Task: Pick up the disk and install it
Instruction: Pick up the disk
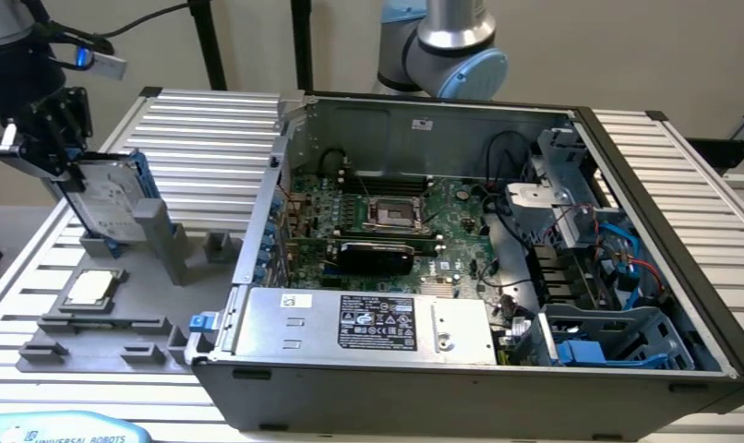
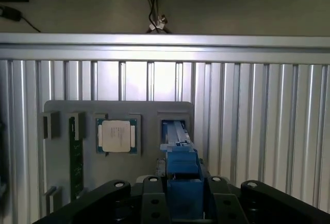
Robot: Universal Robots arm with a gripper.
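At the exterior view's left, the black end effector pinched the upright silver-grey metal disk by its bright blue plastic frame. The disk's lower end met the grey plastic holder on the ribbed aluminium worktop. A small square silver chip lay nearby. The open dark-grey computer case stood rightward.

At the exterior view's left, the gripper is clamping the disk in its jaws, holding it on edge, tilted, at the grey fixture's upright holder. A CPU chip is lying on the fixture, and an open computer case is sitting beside it on the ribbed worktop.
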